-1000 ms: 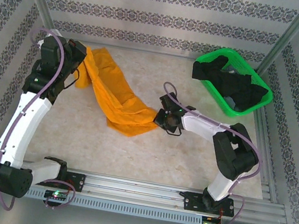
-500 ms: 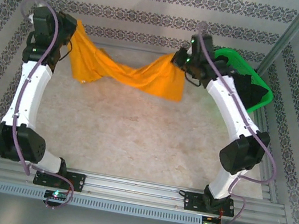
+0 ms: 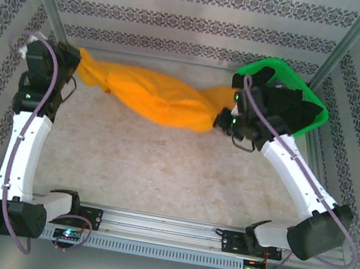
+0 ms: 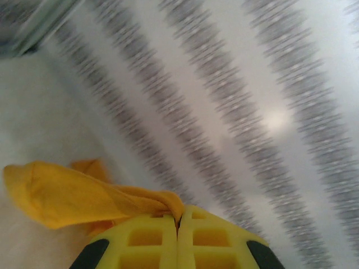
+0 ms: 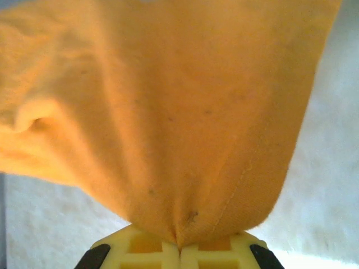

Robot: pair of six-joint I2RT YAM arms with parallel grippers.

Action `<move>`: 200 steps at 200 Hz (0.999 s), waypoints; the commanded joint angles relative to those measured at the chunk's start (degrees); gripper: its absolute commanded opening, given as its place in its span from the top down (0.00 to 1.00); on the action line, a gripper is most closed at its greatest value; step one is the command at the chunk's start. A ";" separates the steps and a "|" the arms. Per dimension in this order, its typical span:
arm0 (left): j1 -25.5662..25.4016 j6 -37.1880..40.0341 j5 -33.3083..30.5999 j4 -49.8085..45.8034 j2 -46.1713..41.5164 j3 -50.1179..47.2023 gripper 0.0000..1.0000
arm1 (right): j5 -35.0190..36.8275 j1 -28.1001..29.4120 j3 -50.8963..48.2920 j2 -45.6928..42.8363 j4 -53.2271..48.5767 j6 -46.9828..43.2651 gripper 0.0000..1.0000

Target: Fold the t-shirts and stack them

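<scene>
shirt first, seen from up top: we hold the orange t-shirt stretched between our two arms, over the far side of the counter. our left pincer pinches one end and our right pincer pinches the other end. the cloth looks like a twisted rope, bunched up in the middle, not flat. the black t-shirts lie in the green basket, just beside our right arm.

from the left wrist, our left pincer is squeezed tight on a thin bit of the orange t-shirt. the rest flops off to one side. the wall behind is blurry.

from the right wrist, our right pincer is squeezed tight on a fat fold of the orange t-shirt, which spreads out wide above it.

we think this is the spreading step, with no fold made yet. next we should untwist the cloth, pull it smooth and lay it flat on the counter. we must not let go too soon.
</scene>
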 commanded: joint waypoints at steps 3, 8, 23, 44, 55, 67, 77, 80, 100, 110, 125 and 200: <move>-1.17 -2.19 1.29 -3.69 -1.39 -11.41 1.00 | -5.74 -3.04 -10.43 4.78 9.30 4.69 1.00; -1.31 -2.31 1.54 -3.67 -2.02 -14.03 1.00 | -6.51 -3.87 -11.19 7.26 10.32 4.65 1.00; -1.57 -2.39 1.87 -3.98 -3.50 -19.25 1.00 | -7.75 -6.19 -9.52 14.30 9.60 3.39 0.90; -1.61 -0.81 2.92 -3.76 -4.24 -21.96 1.00 | -3.38 -7.21 -6.36 16.67 9.71 1.34 0.76; -1.81 -0.39 3.98 -3.84 -4.24 -22.38 1.00 | -1.82 -7.48 -4.71 16.36 8.63 0.49 0.67; -2.20 -0.18 4.69 -4.61 -4.50 -22.66 1.00 | -0.05 -7.54 -3.59 15.71 5.97 -0.54 0.60; -2.83 -0.07 4.87 -5.28 -5.05 -23.13 1.00 | 1.73 -7.46 -4.41 14.16 3.88 -1.08 0.57; -2.97 -0.15 4.88 -5.51 -5.20 -23.37 1.00 | 2.36 -7.38 -5.15 13.41 3.53 -1.04 0.56; -4.26 -0.86 5.28 -6.87 -7.18 -25.54 1.00 | 5.89 -5.68 -12.16 6.14 1.53 -0.85 0.53; -4.50 -1.30 5.52 -7.80 -8.34 -26.57 1.00 | 6.99 -3.61 -15.97 2.43 0.81 -0.40 0.52; -4.58 -0.97 5.91 -9.12 -9.61 -27.47 1.00 | 8.05 1.38 -20.76 -0.84 0.35 1.07 0.50; -4.91 1.64 6.39 -11.06 -9.76 -28.00 1.00 | 9.11 14.30 -23.97 9.20 4.40 2.40 0.47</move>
